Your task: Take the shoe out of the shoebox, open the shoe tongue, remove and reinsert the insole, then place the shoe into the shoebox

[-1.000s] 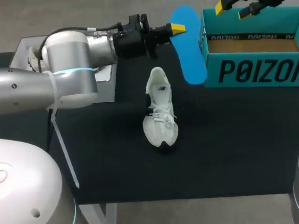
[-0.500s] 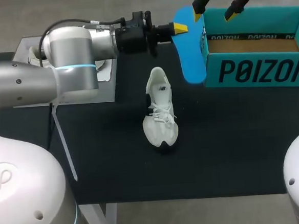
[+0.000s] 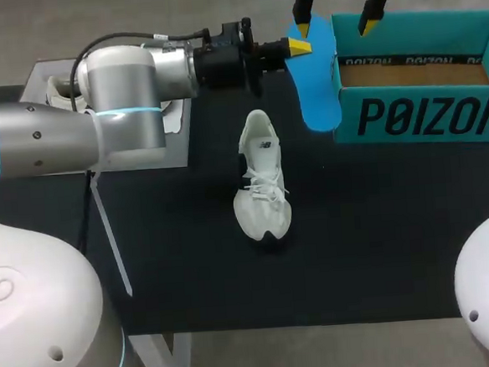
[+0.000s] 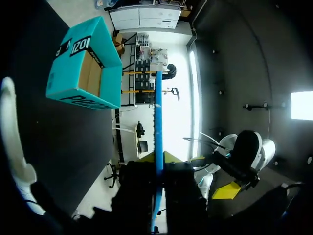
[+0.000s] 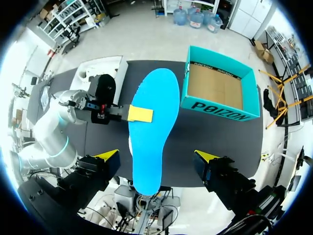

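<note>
The shoe (image 3: pixel 261 178) lies on the table (image 3: pixel 191 263), with nothing gripping it. Just past it, my left fingers (image 3: pixel 296 45) are pinched shut on one long edge of the blue insole (image 3: pixel 314 78) and hold it up off the table. My right fingers (image 3: pixel 335 28) stand wide open above one end of it, gripping nothing. If they close off-centre, I reckon the thin insole could twist out of the left pinch and drop against the shoebox (image 3: pixel 424 116).

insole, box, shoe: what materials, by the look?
Insole: likely foam, matte blue; seen edge-on from the left wrist it is a thin, straight strip. Box: cardboard, teal printed outside, raw brown inside. Shoe: white fabric-like upper with laces, dark sole edge; exact textile unclear.
</note>
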Action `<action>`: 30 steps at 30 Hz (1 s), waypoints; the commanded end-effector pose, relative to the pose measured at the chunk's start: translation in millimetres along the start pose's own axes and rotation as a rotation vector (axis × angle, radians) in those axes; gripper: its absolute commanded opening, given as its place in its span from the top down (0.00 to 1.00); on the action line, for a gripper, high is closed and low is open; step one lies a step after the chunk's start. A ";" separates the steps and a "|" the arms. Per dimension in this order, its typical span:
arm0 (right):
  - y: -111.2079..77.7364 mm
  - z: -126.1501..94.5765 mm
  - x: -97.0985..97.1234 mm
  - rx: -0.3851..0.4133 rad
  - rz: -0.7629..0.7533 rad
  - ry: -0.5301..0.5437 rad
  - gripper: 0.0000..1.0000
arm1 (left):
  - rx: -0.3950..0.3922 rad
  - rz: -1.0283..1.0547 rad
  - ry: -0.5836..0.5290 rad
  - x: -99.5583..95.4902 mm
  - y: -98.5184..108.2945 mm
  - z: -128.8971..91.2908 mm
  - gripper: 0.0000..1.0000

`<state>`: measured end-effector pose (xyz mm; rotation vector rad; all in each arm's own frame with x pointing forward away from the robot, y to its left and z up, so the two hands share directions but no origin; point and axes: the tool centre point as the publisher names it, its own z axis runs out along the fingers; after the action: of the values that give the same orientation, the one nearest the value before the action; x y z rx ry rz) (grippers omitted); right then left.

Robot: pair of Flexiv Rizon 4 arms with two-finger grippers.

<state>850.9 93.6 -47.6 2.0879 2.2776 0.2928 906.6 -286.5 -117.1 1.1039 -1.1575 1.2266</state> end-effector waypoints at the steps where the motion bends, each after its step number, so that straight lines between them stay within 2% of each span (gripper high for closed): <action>1: 0.5 -0.5 1.3 -0.001 -0.004 0.003 0.00 | -0.021 -0.029 -0.023 -3.4 -1.4 -2.1 1.00; 9: -2.2 5.4 30.9 0.019 -0.008 0.014 0.00 | -0.018 -0.045 -0.035 -9.4 -2.5 -4.9 1.00; 12: -4.4 10.0 38.3 0.021 -0.009 -0.043 0.00 | -0.023 -0.053 -0.044 -11.1 -2.3 -4.8 1.00; 15: -5.3 14.2 38.6 0.022 -0.001 -0.105 0.00 | -0.031 -0.058 -0.051 -11.3 -1.1 -4.6 1.00; 20: -3.3 20.7 32.8 0.056 0.039 -0.102 0.00 | -0.036 -0.061 -0.058 -9.0 2.3 -4.9 1.00; 30: 0.2 25.2 34.6 0.084 0.098 -0.107 0.00 | -0.033 -0.058 -0.065 -7.8 4.6 -6.1 1.00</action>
<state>849.9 129.5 -69.3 2.1898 2.1714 0.0949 904.2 -282.7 -126.1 1.1466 -1.1819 1.1280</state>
